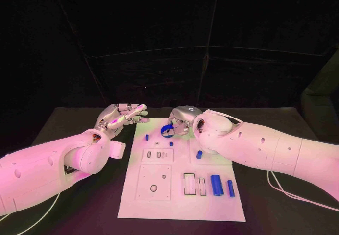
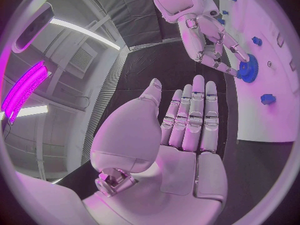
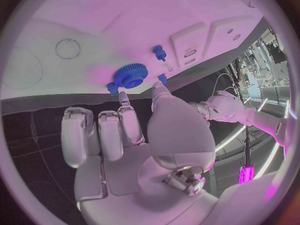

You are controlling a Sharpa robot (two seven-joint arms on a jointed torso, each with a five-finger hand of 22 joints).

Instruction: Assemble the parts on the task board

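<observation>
The white task board (image 1: 180, 205) lies in the middle of the table. A blue gear (image 1: 168, 129) sits at the board's far end. My right hand (image 1: 185, 118) reaches over it and pinches its rim between thumb and a fingertip; the right wrist view shows the gear (image 3: 130, 76) just past the fingertips (image 3: 124, 99). My left hand (image 1: 122, 119) hovers open beside the board's far left corner, holding nothing, its fingers straight and close together (image 2: 190, 120). The left wrist view also shows the right hand (image 2: 209, 37) touching the gear (image 2: 248, 70).
Small blue pegs (image 1: 147, 137) (image 1: 172, 143) stand near the gear, and another (image 1: 199, 154) sits mid-board. Two blue cylinders (image 1: 216, 185) (image 1: 230, 188) lie at the near right beside rectangular slots (image 1: 189, 184). A square plate with a hole (image 1: 154, 182) sits at the near left.
</observation>
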